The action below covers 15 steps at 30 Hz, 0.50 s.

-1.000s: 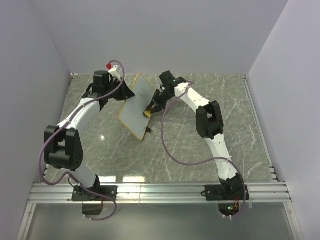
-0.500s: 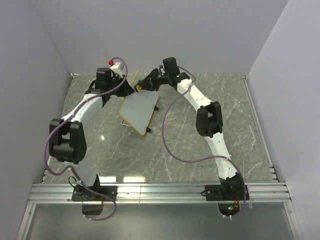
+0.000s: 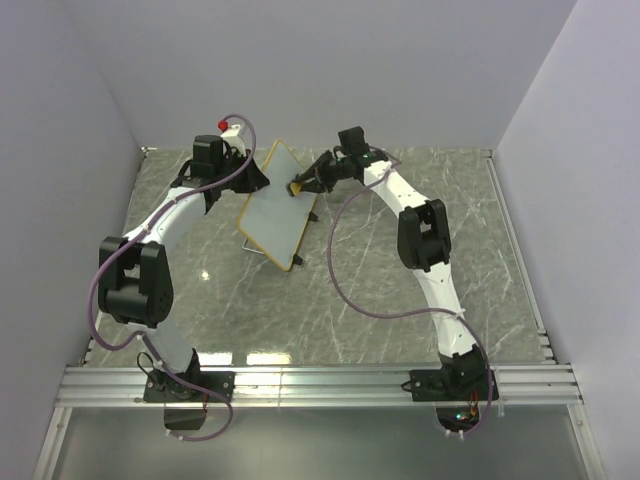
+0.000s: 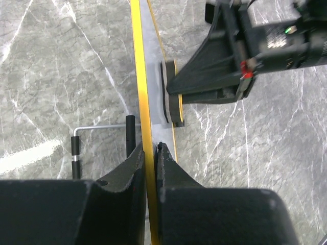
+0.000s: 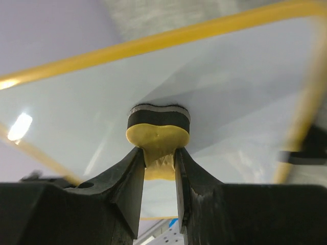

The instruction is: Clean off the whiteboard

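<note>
toward the far left of the grey marble table (image 3: pixel 500 250), tilted up on edge rather than lying flat: whiteboard (image 3: pixel 272 212), white face turned to the right arm, yellow-tan frame all round. cannot tell whether its lowest corner touches the marble. clamped by the left gripper (image 4: pixel 151 148), both fingers squeezed tight on the thin frame edge, seen edge-on from the left wrist. behind the board, on the left arm's side, low by the marble: bent wire stand (image 4: pixel 97 126) with black sleeves.

against the white face, pressed flat: small eraser (image 5: pixel 157 130), yellow-orange body, dark felt layer touching the board. pinched by the right gripper (image 5: pixel 157 161), fingers closed on the yellow body from either side, fingertips stopping just short of the board. from above, placed on the upper right part of the board, well in from the frame's right edge.

left arm reaching in from the left, right arm from the right, wrists close together over the far side of the table, board held between them. right part of the table well apart from both grippers.
</note>
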Each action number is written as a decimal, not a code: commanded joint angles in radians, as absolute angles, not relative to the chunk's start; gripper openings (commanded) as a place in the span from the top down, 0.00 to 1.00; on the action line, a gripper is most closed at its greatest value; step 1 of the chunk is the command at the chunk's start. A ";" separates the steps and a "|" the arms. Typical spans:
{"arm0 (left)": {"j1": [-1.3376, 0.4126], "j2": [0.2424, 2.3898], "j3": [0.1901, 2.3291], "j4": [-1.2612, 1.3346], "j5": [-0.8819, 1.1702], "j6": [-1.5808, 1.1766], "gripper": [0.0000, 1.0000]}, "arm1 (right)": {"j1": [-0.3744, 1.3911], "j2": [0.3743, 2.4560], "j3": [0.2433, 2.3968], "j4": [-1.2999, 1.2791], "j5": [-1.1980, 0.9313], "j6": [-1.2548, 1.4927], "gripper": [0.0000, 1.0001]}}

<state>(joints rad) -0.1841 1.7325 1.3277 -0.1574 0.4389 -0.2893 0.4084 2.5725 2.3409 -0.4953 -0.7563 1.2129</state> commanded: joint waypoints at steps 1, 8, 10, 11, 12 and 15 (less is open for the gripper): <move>-0.334 1.856 1.221 -0.566 0.721 -0.196 1.00 | 0.434 2.602 2.251 -0.660 -0.638 1.100 1.00; -0.334 1.873 1.223 -0.561 0.741 -0.201 1.00 | 0.485 2.629 2.295 -0.696 -0.689 1.066 1.00; -0.334 1.876 1.221 -0.560 0.744 -0.202 1.00 | 0.488 2.620 2.293 -0.658 -0.704 1.095 1.00; -0.334 1.875 1.221 -0.560 0.742 -0.202 1.00 | 0.489 2.615 2.290 -0.632 -0.728 1.110 1.00; -0.334 1.875 1.218 -0.558 0.744 -0.204 1.00 | 0.488 2.612 2.281 -0.568 -0.742 1.149 1.00; -0.334 1.873 1.218 -0.558 0.745 -0.202 1.00 | 0.486 2.608 2.293 -0.442 -0.784 1.234 1.00</move>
<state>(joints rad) -0.1841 1.7428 1.3308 -0.1616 0.4477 -0.2901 0.3935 2.5736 2.2868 -0.6155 -0.7292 1.1412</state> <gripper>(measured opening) 0.122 0.336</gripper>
